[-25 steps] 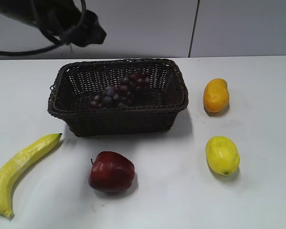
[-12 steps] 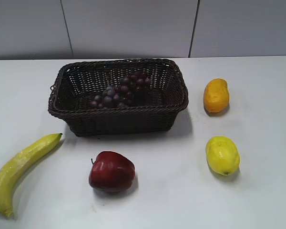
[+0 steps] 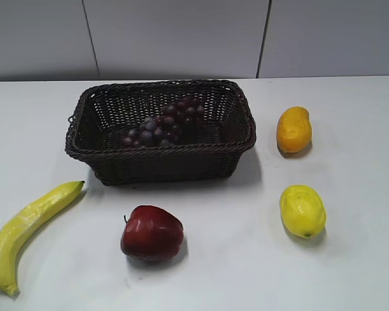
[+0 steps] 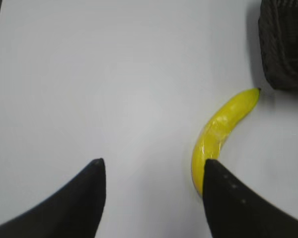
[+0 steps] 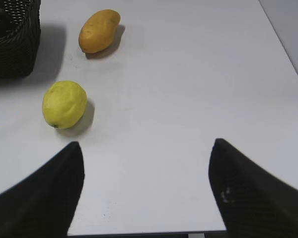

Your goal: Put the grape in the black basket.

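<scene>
Hanging above bare white tabletop [image 4: 89, 74], nothing held: left gripper [image 4: 151, 173], its two dark fingers [image 4: 84, 198] spread wide, released. Just beside the right-hand finger in that wrist view, possibly overlapped by it, a long curved yellow banana [image 4: 223, 131]; beyond the banana's dark tip, near but apart, a corner of the large rectangular dark brown-black woven wicker basket [image 4: 285, 44].

Likewise spread and empty over the table near its front edge: right gripper [image 5: 146, 168], dark fingers [image 5: 44, 198] well apart, touching nothing. Past the left-hand finger, a round yellow-green lemon [image 5: 64, 104]; farther on, an oblong orange-yellow mango [image 5: 99, 30]; at the top left, a side of the basket, interior partly shown.

Seen from the exterior camera, with neither arm nor gripper in frame: nearest, a shiny dark red apple [image 3: 152, 233], between banana at left and lemon at right. Behind the apple, the basket with its braided rim, and inside it the long bunch of small round dark purple and reddish grapes [image 3: 165, 123], lying on the woven floor, slanting from the near left toward the far right. Right of the basket, well apart, the mango. Farthest back, a grey panelled wall [image 3: 181, 39].

Shown by neither wrist camera: grapes; of the apple, just an edge at the right of the left wrist view.
</scene>
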`<state>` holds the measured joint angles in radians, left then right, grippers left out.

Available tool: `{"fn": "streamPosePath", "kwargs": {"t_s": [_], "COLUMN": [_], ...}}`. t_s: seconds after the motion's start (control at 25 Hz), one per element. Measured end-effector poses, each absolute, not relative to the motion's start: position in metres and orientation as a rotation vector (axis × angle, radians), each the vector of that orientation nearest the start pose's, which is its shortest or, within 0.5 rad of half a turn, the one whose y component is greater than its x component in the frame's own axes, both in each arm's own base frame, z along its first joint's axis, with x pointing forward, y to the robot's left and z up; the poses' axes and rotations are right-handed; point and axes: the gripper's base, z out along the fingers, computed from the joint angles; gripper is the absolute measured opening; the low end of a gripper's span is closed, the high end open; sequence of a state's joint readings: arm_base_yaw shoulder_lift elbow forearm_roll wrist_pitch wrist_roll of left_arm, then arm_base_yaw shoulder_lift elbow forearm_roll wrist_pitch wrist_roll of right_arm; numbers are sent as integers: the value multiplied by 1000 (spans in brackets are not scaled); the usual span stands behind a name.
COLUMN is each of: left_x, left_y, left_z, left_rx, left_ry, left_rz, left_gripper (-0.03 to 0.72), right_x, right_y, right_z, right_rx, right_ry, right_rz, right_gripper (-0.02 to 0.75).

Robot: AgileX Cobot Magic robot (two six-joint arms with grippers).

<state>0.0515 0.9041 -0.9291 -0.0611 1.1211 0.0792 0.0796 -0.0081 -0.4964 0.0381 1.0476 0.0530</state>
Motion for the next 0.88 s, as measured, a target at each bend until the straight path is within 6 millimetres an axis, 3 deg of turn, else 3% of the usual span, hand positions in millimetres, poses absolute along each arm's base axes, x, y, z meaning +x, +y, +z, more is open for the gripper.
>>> {"fn": "streamPosePath", "kwargs": {"t_s": [0.36, 0.64, 0.88], "left_x": [71, 18, -14], "left_y": [-3, -6, 0], "left_z": [291, 289, 288], "left_rx": [-60, -64, -67], "left_ry": [2481, 2335, 2165], "left_rz": [-82, -75, 34], "left_gripper": [584, 580, 576], "right_x": [-5, -5, -5], "right_y": [3, 3, 3], "right_z": [277, 277, 277], "right_rx": [-28, -28, -28], "right_ry": [2028, 2028, 2028], "right_rz": [129, 129, 129], "right_gripper": [593, 593, 593]}}
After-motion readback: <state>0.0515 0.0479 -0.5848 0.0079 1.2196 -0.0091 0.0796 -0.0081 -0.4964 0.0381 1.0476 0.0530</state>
